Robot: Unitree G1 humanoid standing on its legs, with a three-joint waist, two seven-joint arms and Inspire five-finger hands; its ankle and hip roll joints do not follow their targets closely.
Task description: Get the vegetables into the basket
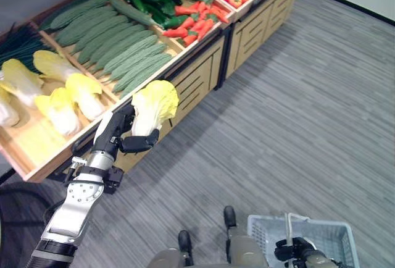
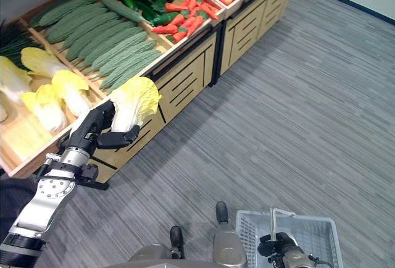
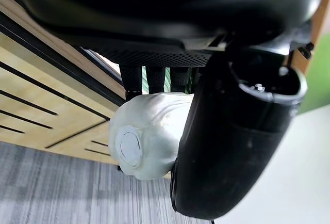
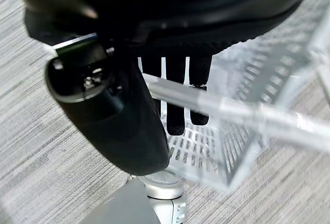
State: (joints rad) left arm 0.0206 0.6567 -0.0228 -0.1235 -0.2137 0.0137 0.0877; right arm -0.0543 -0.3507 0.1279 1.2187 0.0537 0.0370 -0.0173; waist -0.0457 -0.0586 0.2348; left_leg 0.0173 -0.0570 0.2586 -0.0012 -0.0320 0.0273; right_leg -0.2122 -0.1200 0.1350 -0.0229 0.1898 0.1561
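Left eye view: left hand (image 1: 123, 133) clamped round a napa cabbage (image 1: 154, 102), held in the air just off the front edge of the wooden produce stand (image 1: 196, 78), above the floor; more cabbages (image 1: 62, 98) lying in the stand's near bin. Basket (image 1: 330, 236) low at right.

Left wrist view: fingers (image 3: 154, 78) and thumb wrapped round the cabbage's pale stem end.

Right wrist view: right hand (image 4: 172, 87) curled round the basket's handle (image 4: 242, 111).

Judged mid-carry; next, swinging the cabbage across and down over the basket, then releasing
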